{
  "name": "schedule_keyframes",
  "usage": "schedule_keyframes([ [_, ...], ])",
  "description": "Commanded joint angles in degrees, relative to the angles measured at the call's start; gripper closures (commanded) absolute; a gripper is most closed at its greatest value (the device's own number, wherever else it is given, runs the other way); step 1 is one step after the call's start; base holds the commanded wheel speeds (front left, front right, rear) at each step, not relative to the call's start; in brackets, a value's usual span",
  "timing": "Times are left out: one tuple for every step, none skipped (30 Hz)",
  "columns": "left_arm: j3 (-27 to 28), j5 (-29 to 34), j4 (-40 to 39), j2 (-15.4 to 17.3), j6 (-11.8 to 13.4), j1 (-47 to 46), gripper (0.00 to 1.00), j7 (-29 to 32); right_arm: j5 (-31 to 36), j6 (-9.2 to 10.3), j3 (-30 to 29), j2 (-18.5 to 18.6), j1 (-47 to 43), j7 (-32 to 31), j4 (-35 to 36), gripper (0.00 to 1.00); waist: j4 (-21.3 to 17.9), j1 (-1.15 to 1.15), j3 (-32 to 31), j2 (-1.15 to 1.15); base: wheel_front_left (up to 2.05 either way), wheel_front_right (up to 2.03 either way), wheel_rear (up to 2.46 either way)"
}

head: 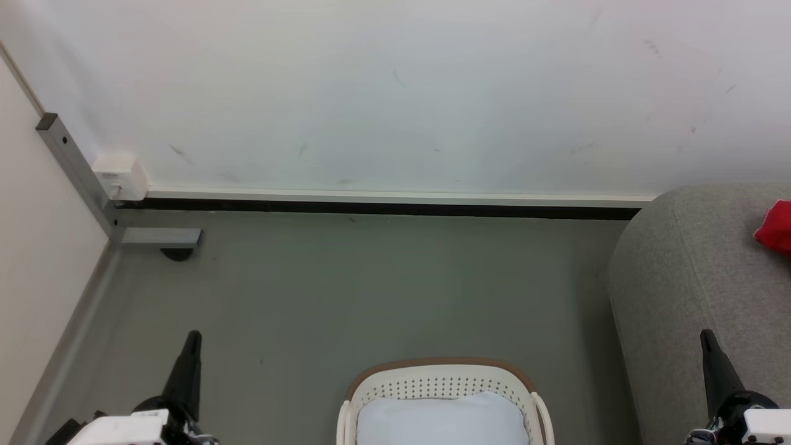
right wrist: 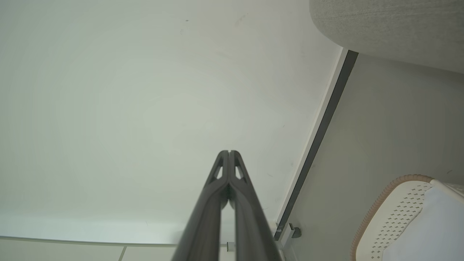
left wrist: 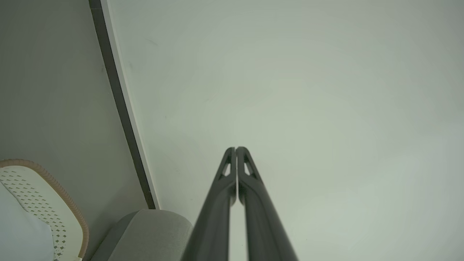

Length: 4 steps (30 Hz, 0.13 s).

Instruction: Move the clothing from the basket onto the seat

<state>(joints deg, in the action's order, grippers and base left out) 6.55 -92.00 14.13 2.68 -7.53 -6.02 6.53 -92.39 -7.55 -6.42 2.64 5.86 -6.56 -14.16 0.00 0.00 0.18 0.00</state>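
The cream basket (head: 432, 378) with a brown rim stands on the floor at the bottom centre of the head view, with a smooth pale bluish-white pad (head: 442, 420) inside it. Red clothing (head: 775, 227) lies on the grey seat (head: 692, 296) at the right edge. My left gripper (head: 193, 337) is shut, low at the left, apart from the basket. My right gripper (head: 706, 335) is shut, low at the right, in front of the seat's side. Each wrist view shows its gripper (left wrist: 235, 148) (right wrist: 229, 152) with fingertips pressed together and nothing between them, the basket (left wrist: 58, 203) (right wrist: 395, 206) at a lower corner.
A white wall (head: 395, 93) with a dark baseboard (head: 383, 207) runs across the back. A grey metal post (head: 77, 170) and a small white box (head: 120, 175) stand in the left corner. Grey floor (head: 371, 290) stretches between wall and basket.
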Motion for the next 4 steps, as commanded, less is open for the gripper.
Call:
schedule_keyframes([
  [0.1, -0.8, -0.2, 0.4, -0.1, -0.5, 1.00, 0.2, -0.1, 0.12, -0.2, 0.5, 0.7, -0.1, 0.3, 1.00, 0.0, 0.00, 0.0, 0.00, 0.00, 0.00, 0.00],
  [0.1, -0.8, -0.2, 0.4, -0.1, -0.5, 1.00, 0.2, -0.1, 0.12, -0.2, 0.5, 0.7, -0.1, 0.3, 1.00, 0.0, 0.00, 0.0, 0.00, 0.00, 0.00, 0.00],
  [0.1, -0.8, -0.2, 0.4, -0.1, -0.5, 1.00, 0.2, -0.1, 0.12, -0.2, 0.5, 0.7, -0.1, 0.3, 1.00, 0.0, 0.00, 0.0, 0.00, 0.00, 0.00, 0.00],
  [0.1, -0.8, -0.2, 0.4, -0.1, -0.5, 1.00, 0.2, -0.1, 0.12, -0.2, 0.5, 0.7, -0.1, 0.3, 1.00, 0.0, 0.00, 0.0, 0.00, 0.00, 0.00, 0.00],
])
